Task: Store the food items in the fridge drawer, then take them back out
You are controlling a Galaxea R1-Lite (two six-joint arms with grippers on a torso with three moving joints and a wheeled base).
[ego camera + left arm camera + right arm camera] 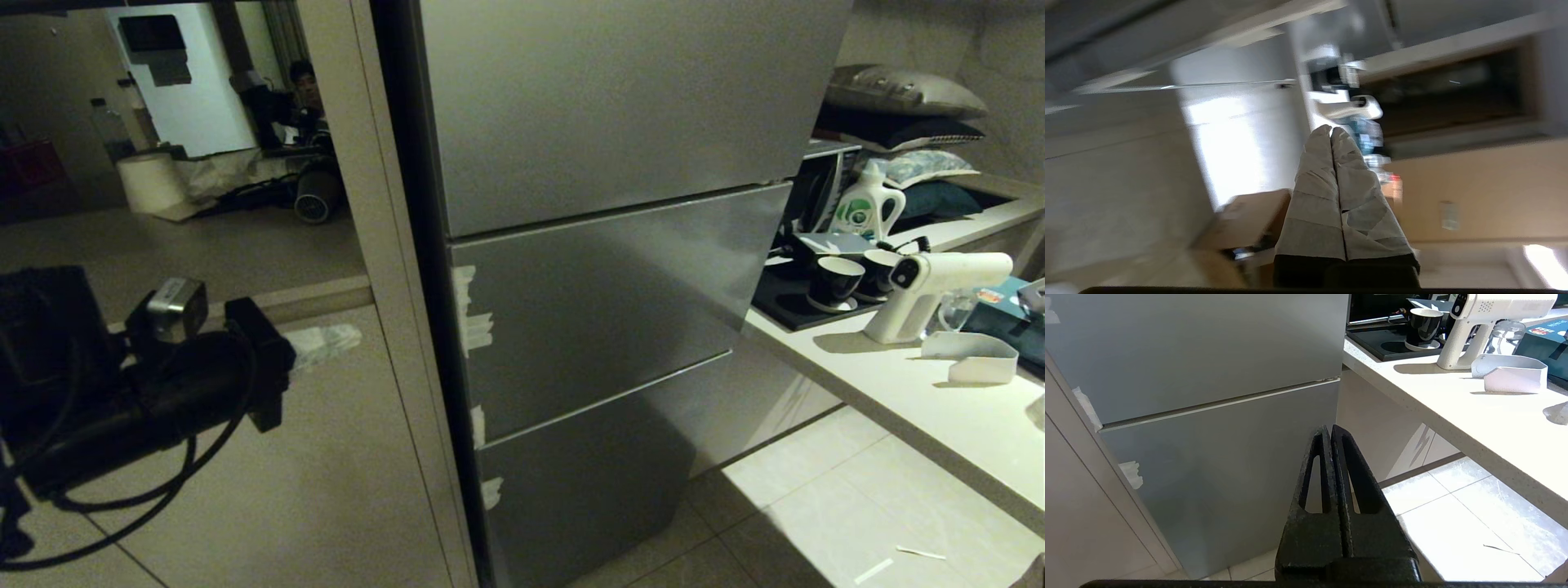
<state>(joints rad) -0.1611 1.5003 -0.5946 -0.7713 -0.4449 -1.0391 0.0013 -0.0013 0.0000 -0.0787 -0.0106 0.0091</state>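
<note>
Fridge shut, both hands clenched on nothing.
Nearest, the left hand (326,339) hangs left of the fridge (604,269), the right hand (1331,435) before its lower door; the drawer and food sit out of sight. The doors look stiff and slick, so I would pull at an edge; beyond, cups (837,282) stand on the tabletop (914,392).

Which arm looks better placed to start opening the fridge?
Probably the left. The left gripper is raised beside the fridge, fingers shut, pointing toward its taped door edge. The right gripper, also shut, sits low, off the lower door.
</note>
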